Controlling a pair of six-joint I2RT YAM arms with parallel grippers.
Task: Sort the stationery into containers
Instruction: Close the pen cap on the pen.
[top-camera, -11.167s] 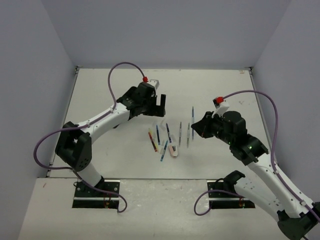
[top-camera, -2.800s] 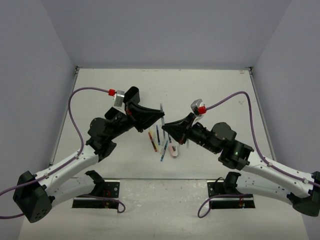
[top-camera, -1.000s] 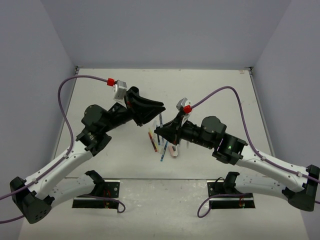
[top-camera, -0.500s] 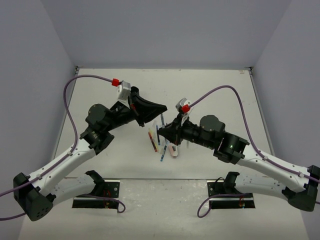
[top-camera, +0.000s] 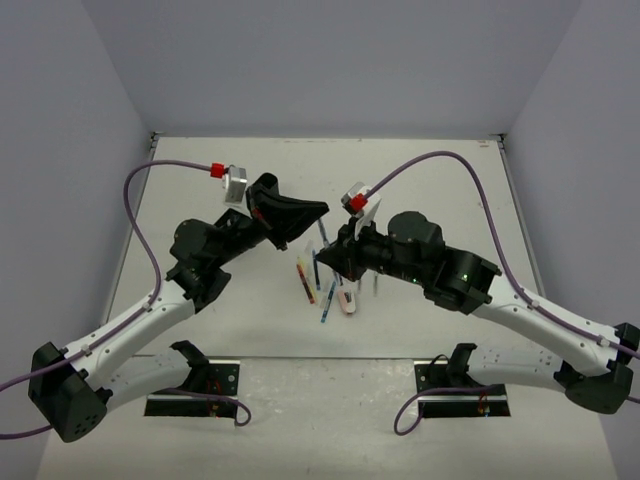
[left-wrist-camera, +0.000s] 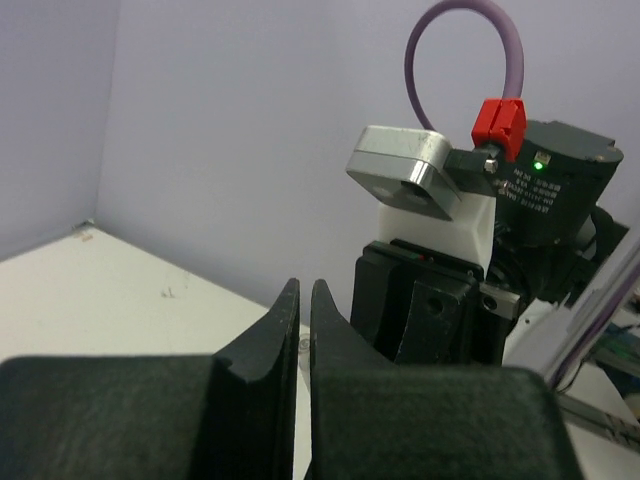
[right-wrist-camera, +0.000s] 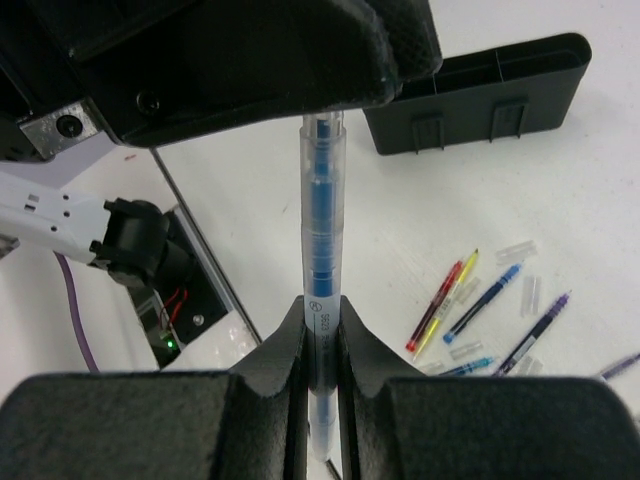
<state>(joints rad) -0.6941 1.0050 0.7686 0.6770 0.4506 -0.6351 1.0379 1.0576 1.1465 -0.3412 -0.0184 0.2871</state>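
My right gripper (right-wrist-camera: 322, 310) is shut on a blue pen (right-wrist-camera: 322, 200) with a clear barrel, held above the table. The pen's far end runs under my left gripper (right-wrist-camera: 250, 50) and is hidden there. In the top view the two grippers meet tip to tip, left gripper (top-camera: 316, 212) above right gripper (top-camera: 336, 254), with the held pen (top-camera: 323, 238) between them. The left gripper (left-wrist-camera: 300, 290) is shut, and nothing shows between its jaws. Several pens (top-camera: 312, 278) and a pinkish eraser (top-camera: 346, 300) lie below them. The black tray (right-wrist-camera: 480, 95) shows best in the right wrist view.
Loose clear caps (right-wrist-camera: 517, 250) lie among the red pen (right-wrist-camera: 435, 305), yellow pen (right-wrist-camera: 452, 288) and blue pen (right-wrist-camera: 485, 298) on the table. Purple cables (top-camera: 440, 165) arch over both arms. Grey walls close the table's left, right and far sides.
The left gripper has shut its jaws. The right gripper has moved up and to the left with the blue pen still in it.
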